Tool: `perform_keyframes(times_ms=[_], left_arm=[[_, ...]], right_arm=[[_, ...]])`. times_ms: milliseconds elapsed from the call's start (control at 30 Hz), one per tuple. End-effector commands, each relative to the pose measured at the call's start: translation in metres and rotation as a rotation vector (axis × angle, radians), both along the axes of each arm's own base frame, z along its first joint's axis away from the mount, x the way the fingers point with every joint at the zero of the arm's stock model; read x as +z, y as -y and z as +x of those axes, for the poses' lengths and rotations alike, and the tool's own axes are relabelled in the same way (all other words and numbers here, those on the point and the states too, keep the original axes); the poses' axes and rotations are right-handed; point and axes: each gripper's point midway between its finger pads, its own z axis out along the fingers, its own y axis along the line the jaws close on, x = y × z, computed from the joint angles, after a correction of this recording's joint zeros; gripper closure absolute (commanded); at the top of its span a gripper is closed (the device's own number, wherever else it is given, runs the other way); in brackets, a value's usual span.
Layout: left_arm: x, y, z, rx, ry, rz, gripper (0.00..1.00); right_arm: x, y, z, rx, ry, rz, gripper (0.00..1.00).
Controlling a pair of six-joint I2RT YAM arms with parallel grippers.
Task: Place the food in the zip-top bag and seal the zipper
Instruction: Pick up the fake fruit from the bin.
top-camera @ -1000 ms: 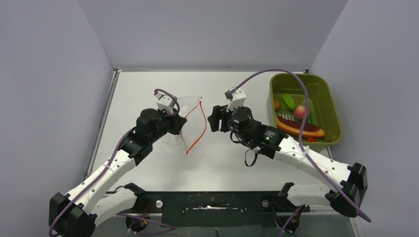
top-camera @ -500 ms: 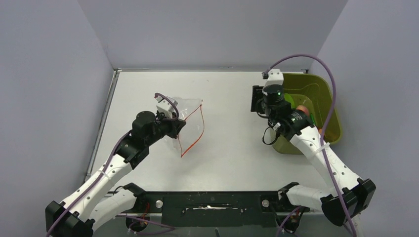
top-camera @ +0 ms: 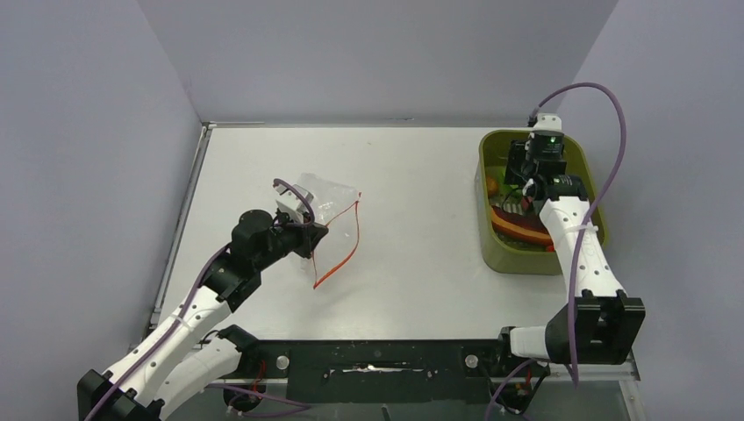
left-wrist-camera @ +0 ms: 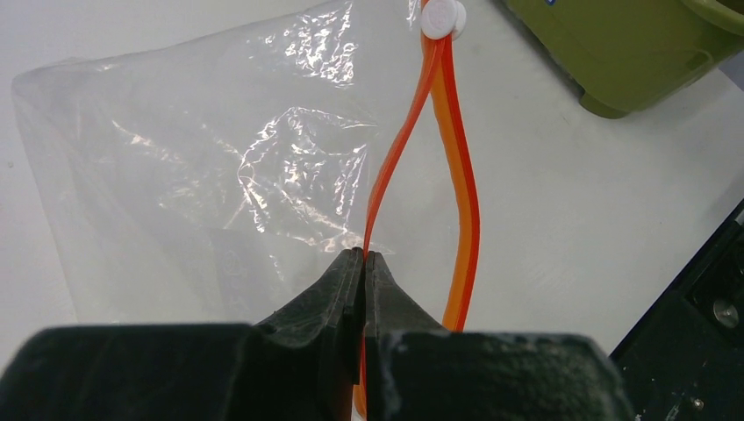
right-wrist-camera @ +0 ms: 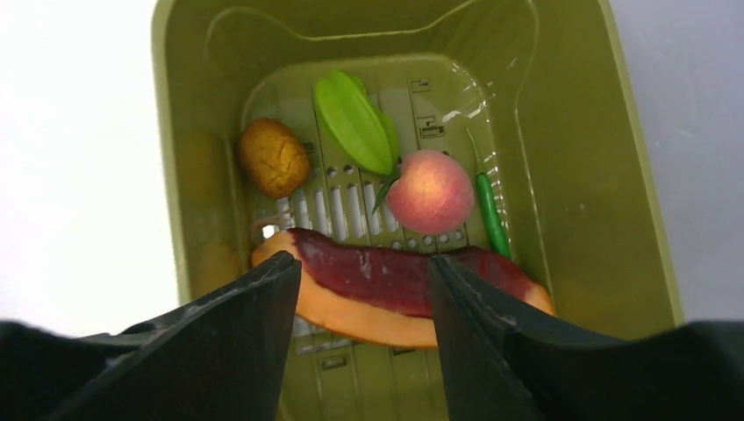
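Observation:
The clear zip-top bag [top-camera: 329, 195] [left-wrist-camera: 211, 167] lies left of the table's middle with its mouth gaping. My left gripper [top-camera: 313, 235] [left-wrist-camera: 364, 257] is shut on one lip of the red-orange zipper [top-camera: 344, 253] [left-wrist-camera: 463, 193]; the other lip bows away, and both meet at a white slider [left-wrist-camera: 441, 17]. My right gripper [top-camera: 526, 178] [right-wrist-camera: 364, 267] hangs open over the olive tub [top-camera: 586, 180] [right-wrist-camera: 632, 184] and holds nothing. The food lies in the tub: a dark red steak slab [right-wrist-camera: 395, 279] [top-camera: 518, 226] below the fingertips, a pink peach [right-wrist-camera: 430, 190], a green slice [right-wrist-camera: 355, 121], a brown lump [right-wrist-camera: 274, 158] and a green chili [right-wrist-camera: 490, 212].
The tub stands at the table's right edge, close to the right wall. Grey walls enclose the table on the left, back and right. The black base rail [top-camera: 377, 361] runs along the near edge.
My right arm has swung from beside the bag's mouth over to the tub, its jaws a little narrower. My left gripper has drawn the bag slightly nearer.

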Motion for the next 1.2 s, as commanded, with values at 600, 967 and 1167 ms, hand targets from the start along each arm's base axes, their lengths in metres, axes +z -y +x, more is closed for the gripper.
perform_keyframes(times_ms=[600, 967, 1167], left_arm=[[0.025, -0.005, -0.003, 0.004, 0.095, -0.006, 1.0], [0.022, -0.004, -0.002, 0.001, 0.087, 0.0, 1.0], [0.025, -0.006, -0.001, 0.01, 0.099, -0.001, 1.0]], right_arm=[[-0.079, 0.036, 0.091, 0.314, -0.143, -0.134, 0.2], [-0.108, 0.045, 0.118, 0.328, -0.143, -0.185, 0.2], [-0.127, 0.049, 0.127, 0.336, -0.17, -0.2, 0.22]])
